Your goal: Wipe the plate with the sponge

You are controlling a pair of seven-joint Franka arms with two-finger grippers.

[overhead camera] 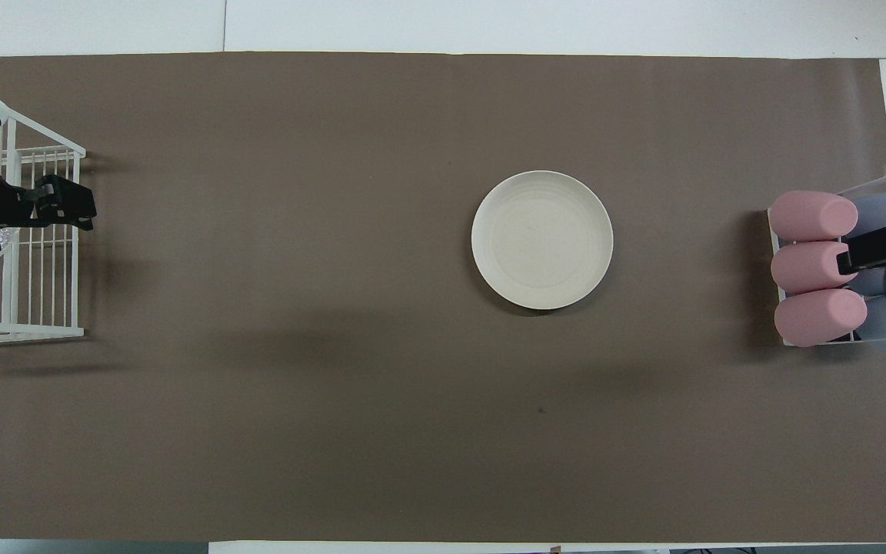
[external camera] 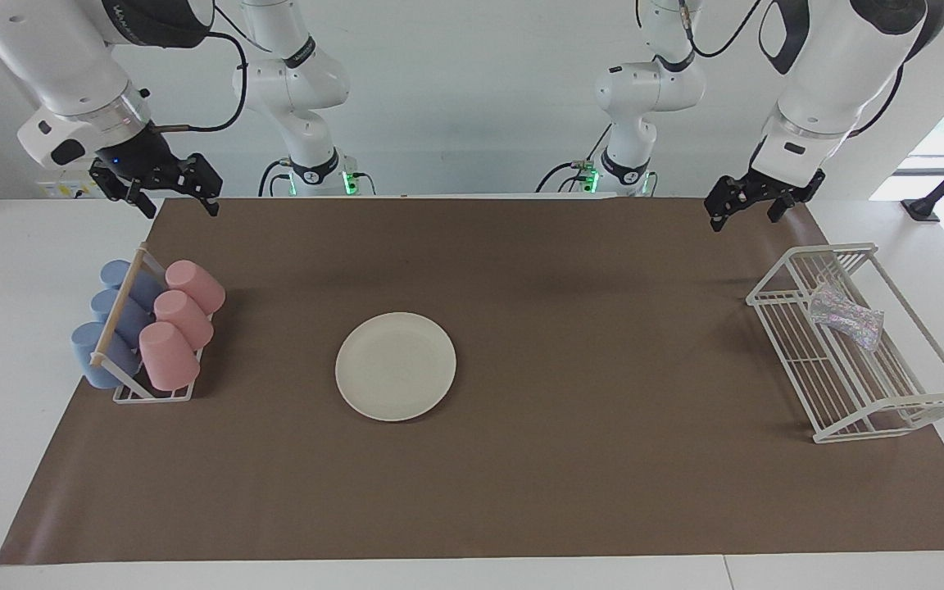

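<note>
Two open claws aloft, sponge [external camera: 846, 320] in rack [external camera: 865, 410] — well below left claw [external camera: 742, 206]

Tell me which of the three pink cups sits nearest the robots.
The pink cup at the top of the pink row in the facing view; the other two pink cups lie farther from the robots in the cup rack.

We see bare mat [external camera: 570, 459] all around the plate [external camera: 395, 365]; cup rack [external camera: 148, 332] mid-left, wire rack [external camera: 857, 360] mid-right hemming the ends.

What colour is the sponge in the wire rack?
Silvery, glittery sponge; shows best in the facing view.
</note>
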